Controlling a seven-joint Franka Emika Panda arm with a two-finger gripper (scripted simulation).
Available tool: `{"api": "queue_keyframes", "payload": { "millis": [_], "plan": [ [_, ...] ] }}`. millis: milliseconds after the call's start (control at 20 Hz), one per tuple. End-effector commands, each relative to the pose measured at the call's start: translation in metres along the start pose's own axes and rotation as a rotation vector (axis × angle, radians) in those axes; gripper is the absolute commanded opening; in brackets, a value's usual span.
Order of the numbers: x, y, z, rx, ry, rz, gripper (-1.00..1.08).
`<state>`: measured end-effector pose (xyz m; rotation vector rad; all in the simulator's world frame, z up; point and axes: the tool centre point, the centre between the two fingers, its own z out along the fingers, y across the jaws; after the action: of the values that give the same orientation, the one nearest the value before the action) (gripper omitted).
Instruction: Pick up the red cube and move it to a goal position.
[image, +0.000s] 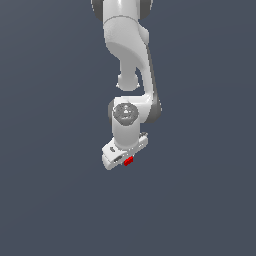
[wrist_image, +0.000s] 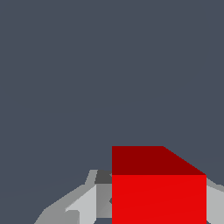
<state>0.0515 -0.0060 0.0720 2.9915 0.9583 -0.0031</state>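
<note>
The red cube (image: 128, 161) is a tiny bright red block peeking out from under the white hand of my gripper (image: 125, 155) in the exterior view. In the wrist view the red cube (wrist_image: 159, 192) fills the space between the grey fingers (wrist_image: 89, 203), which press against its two sides. My gripper is shut on it. Most of the fingers are hidden by the hand in the exterior view. No marker for a goal position shows in either view.
The white arm (image: 127, 50) reaches in from the top of the exterior view. Around it lies a plain dark grey-blue surface (image: 50, 200), with no other objects or edges in sight.
</note>
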Motion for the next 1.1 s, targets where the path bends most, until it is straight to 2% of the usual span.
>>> {"api": "queue_keyframes", "payload": {
  "millis": [0,600,1050],
  "plan": [
    [-0.003,-0.017,-0.016,-0.001,0.001,-0.001,-1.0],
    [-0.019,-0.1,-0.092,-0.002,0.0,-0.001,-1.0],
    [-0.025,-0.139,-0.13,-0.002,0.001,-0.001,-1.0]
  ]
}}
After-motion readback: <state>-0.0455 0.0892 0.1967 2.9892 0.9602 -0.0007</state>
